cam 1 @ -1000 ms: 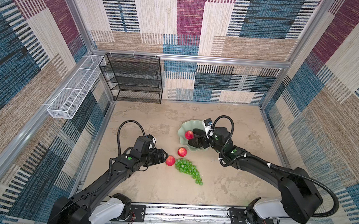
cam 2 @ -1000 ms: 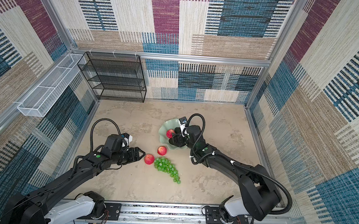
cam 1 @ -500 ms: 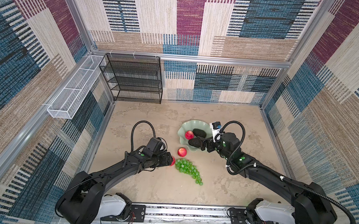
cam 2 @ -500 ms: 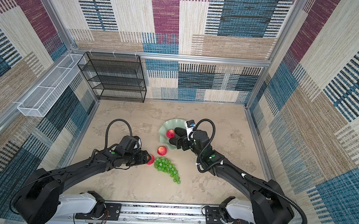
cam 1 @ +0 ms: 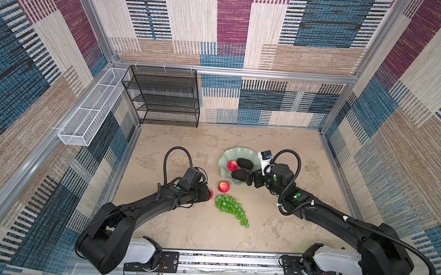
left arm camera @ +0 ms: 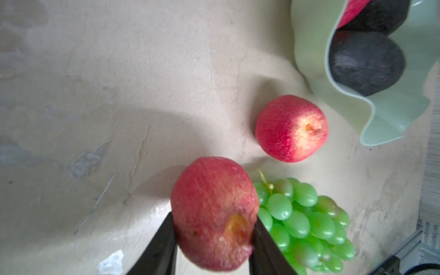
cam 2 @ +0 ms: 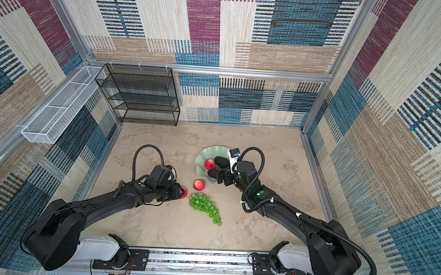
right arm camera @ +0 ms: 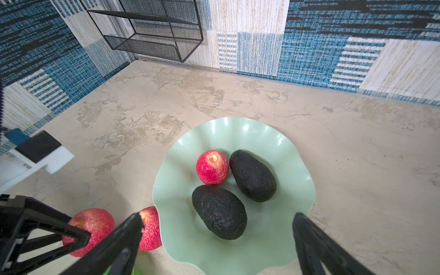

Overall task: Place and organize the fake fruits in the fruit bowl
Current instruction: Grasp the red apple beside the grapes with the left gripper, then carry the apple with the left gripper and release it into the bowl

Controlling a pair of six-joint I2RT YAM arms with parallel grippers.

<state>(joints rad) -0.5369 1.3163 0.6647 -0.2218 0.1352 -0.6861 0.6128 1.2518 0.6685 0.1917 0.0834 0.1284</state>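
item: fruit bowl. it stands level on the table, right of centre in both top views. contents: a first apple and two avocados, lying close together in the middle of the bowl. three of the six fruits are thus in place.

outstanding: a second apple lies on the table just beside the bowl's rim, on the side toward the left arm, and is not touching it. the grapes lie flat on the table nearer the robot, with nothing gripping them. a third apple is in the left gripper, whose jaws are clenched on its two sides. it sits just beside the stem end of the grapes. whether this apple is lifted clear or rests on the table is not plain from these views.

right gripper: jaws spread wide with nothing between them, poised at the bowl's near rim by the nearer avocado.

assessment: roughly half done. the step in hand appears to be carrying the third apple to the bowl. the second apple and the grapes are left after it. free room in the bowl lies along its sides, so the long bunch is judged the hardest placement.
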